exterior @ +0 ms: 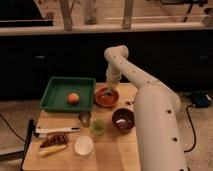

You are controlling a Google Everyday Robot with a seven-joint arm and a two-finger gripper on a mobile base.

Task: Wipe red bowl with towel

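A red bowl sits on the wooden table, just right of the green tray. My white arm reaches from the lower right up and over, then down into the bowl. My gripper hangs at the bowl's far rim, with a small grey-blue bit under it that may be the towel. I cannot make out the towel clearly.
A green tray holds an orange. A dark brown bowl, a green cup, a small metal cup, a white bowl, a knife, grapes and a banana lie in front.
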